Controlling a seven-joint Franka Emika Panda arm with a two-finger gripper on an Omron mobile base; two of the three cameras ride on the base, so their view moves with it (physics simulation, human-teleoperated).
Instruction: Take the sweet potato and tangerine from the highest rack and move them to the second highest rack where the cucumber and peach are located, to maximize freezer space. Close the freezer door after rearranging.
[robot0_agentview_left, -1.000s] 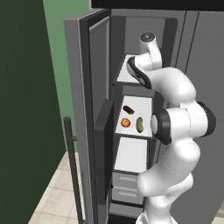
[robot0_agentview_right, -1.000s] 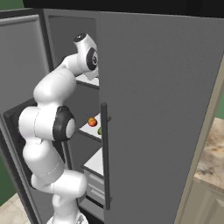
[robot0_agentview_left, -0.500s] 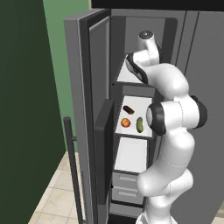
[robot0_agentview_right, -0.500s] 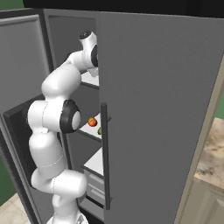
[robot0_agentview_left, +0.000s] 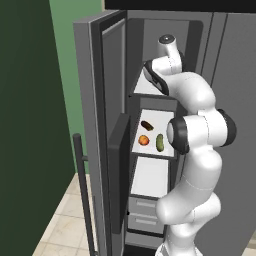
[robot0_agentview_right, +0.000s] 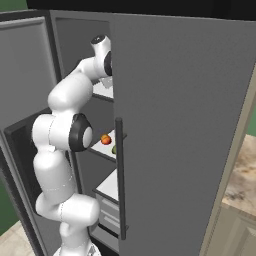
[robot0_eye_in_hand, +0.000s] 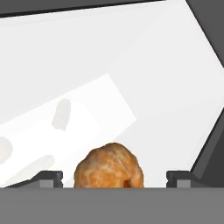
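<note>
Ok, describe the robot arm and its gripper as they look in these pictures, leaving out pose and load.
The arm is built of glossy white rounded segments joined by dark grey to black ring-shaped joints, thick at the base and slimmer toward the wrist. A small dark round cap tops the uppermost white link. No cables are visible. In the hand view the gripper ends in two small dark grey blocky tips.

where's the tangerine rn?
In the hand view, the tangerine sits on the highest rack, bottom centre, between the fingertips of the gripper.
</note>
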